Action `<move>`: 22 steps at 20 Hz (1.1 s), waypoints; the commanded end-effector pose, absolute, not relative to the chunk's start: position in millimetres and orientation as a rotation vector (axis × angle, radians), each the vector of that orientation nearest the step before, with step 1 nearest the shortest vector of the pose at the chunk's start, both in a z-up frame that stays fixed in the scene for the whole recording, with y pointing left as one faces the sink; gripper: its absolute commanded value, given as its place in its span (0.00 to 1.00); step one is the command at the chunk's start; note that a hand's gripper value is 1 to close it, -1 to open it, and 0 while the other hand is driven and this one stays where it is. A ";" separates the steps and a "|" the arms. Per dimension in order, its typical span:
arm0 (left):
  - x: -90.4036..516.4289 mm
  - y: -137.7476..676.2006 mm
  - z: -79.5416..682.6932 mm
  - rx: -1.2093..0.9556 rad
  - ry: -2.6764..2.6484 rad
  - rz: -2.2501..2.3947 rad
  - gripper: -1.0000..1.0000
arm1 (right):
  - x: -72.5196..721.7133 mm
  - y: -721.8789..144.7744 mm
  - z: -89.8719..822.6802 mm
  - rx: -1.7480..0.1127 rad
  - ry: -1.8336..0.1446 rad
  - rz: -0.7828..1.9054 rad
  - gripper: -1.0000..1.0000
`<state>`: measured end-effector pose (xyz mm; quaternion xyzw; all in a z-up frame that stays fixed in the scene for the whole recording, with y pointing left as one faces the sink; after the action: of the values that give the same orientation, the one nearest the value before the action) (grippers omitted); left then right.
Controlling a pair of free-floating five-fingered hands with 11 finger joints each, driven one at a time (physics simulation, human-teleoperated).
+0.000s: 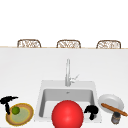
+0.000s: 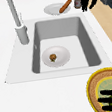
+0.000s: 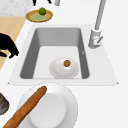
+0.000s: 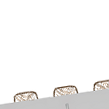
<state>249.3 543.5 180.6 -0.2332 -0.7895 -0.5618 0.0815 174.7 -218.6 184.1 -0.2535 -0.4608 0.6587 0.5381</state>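
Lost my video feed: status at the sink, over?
Left hand open, fingers over the yellow-rimmed plate with the green lime. Right hand curled, empty, at the sink's right edge. Red ball blocks front view.

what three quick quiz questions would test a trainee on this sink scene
1. True or false: the baguette lies across the white plate to the right of the sink.
2. What rests on the yellow-rimmed plate by the left hand?
A. a jar
B. a lime
C. a spoon
3. Fill in: in the side views, the white bowl sits inside the ____.

Key: 1 true; 2 B, the lime; 3 sink. The right hand hangs over the sink's front right corner.
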 end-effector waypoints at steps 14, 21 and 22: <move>240.7 466.4 252.9 -0.657 -2.264 -1.763 0.00 | 174.7 -218.6 184.1 -0.603 -1.096 1.567 0.50; 215.7 416.5 255.2 -0.653 -2.294 -1.713 0.00 | 174.7 -218.6 184.1 -0.603 -1.096 1.567 0.50; 212.8 409.0 255.3 -0.646 -2.298 -1.711 0.00 | 174.7 -218.6 184.1 -0.603 -1.096 1.567 0.50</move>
<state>222.6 430.2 255.3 -0.2271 -0.7780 -0.5777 0.0974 174.7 -218.6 184.1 -0.2535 -0.4608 0.6587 0.5381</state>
